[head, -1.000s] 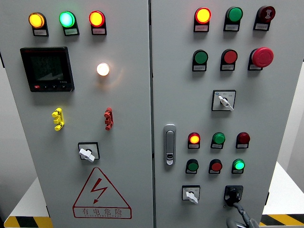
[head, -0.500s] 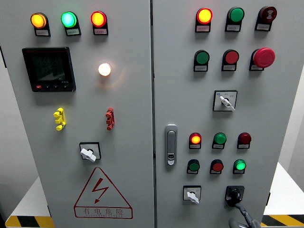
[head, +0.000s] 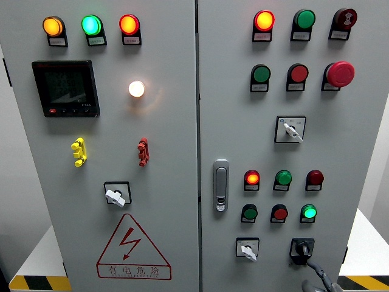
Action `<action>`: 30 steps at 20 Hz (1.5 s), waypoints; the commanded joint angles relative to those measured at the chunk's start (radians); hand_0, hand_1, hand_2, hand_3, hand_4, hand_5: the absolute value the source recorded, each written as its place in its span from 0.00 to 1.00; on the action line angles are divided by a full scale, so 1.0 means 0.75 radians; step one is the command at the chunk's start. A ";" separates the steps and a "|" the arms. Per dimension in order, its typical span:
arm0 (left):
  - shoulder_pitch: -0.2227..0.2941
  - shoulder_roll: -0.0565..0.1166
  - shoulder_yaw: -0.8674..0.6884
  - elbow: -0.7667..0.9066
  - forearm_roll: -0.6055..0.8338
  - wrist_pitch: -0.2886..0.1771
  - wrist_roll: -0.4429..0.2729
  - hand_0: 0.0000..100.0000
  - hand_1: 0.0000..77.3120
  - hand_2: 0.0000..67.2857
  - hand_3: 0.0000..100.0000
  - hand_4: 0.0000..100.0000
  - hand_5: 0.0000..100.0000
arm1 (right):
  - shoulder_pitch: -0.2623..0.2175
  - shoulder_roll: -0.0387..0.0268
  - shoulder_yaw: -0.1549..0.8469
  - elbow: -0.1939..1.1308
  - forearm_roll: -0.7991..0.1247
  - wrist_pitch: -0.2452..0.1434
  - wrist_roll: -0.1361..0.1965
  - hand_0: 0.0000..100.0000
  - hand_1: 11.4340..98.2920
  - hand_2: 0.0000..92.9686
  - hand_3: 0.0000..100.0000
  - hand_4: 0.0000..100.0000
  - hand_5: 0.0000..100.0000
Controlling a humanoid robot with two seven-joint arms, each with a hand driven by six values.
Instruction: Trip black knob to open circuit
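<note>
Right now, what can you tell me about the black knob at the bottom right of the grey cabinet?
The black rotary knob sits on a square black plate low on the right door of the grey metal cabinet, right of a small white-handled switch. It looks like glossy plastic. A grey robot finger reaches up from the bottom edge to just beneath it; contact is unclear.

Overall light: bright, even and cool across the pale grey metal cabinet front (head: 176, 152).
Glow: the round white-orange lamp (head: 136, 89) burns out to white and throws a warm halo on the panel around it.
Shadows: short and soft, below the knobs and buttons.
Glare: faint sheen on the dark square meter screen (head: 65, 87).
Focus: sharp throughout; small label print is too fine to read.
</note>
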 commanded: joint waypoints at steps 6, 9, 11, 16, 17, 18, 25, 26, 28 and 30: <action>0.000 0.000 0.000 0.000 0.000 0.000 -0.001 0.00 0.04 0.19 0.21 0.07 0.02 | -0.131 0.0056 -0.002 0.118 -0.002 0.000 0.004 0.86 0.36 0.06 0.85 0.88 1.00; 0.000 0.000 0.000 0.000 0.000 0.000 -0.001 0.00 0.04 0.19 0.21 0.07 0.02 | -0.183 0.0097 -0.006 0.147 -0.002 0.000 0.006 0.87 0.36 0.07 0.66 0.62 0.92; 0.000 0.000 0.000 0.000 0.000 0.000 -0.001 0.00 0.04 0.19 0.21 0.07 0.02 | -0.207 0.0117 -0.008 0.159 -0.002 0.000 0.006 0.87 0.35 0.08 0.55 0.49 0.78; 0.000 0.000 0.000 0.000 0.000 0.000 -0.001 0.00 0.04 0.19 0.21 0.07 0.02 | -0.281 0.0158 -0.010 0.200 -0.008 0.002 0.008 0.88 0.38 0.10 0.33 0.27 0.50; 0.000 0.000 0.000 0.000 0.000 0.000 -0.001 0.00 0.04 0.19 0.21 0.07 0.02 | -0.293 0.0158 -0.010 0.208 -0.008 0.000 0.010 0.88 0.38 0.11 0.33 0.27 0.49; 0.000 0.000 0.000 0.000 0.000 0.000 -0.001 0.00 0.04 0.19 0.21 0.07 0.02 | -0.301 0.0158 -0.008 0.220 -0.008 0.002 0.010 0.88 0.38 0.11 0.31 0.25 0.48; 0.000 0.000 0.000 0.000 0.000 0.000 -0.001 0.00 0.04 0.19 0.21 0.07 0.02 | -0.365 0.0158 0.000 0.302 -0.020 0.000 0.008 0.89 0.37 0.13 0.22 0.15 0.38; 0.000 0.000 0.000 0.000 0.000 0.000 -0.001 0.00 0.04 0.19 0.21 0.07 0.02 | -0.367 0.0158 0.000 0.302 -0.035 0.000 0.008 0.89 0.37 0.13 0.21 0.15 0.38; 0.000 0.000 0.000 0.000 0.000 0.000 -0.001 0.00 0.04 0.19 0.21 0.07 0.02 | -0.373 0.0158 -0.006 0.302 -0.078 0.000 0.008 0.89 0.38 0.14 0.20 0.13 0.36; 0.000 0.000 0.000 0.000 0.000 0.000 -0.001 0.00 0.04 0.19 0.21 0.07 0.02 | -0.375 0.0158 -0.006 0.302 -0.080 0.000 0.008 0.88 0.38 0.14 0.19 0.13 0.36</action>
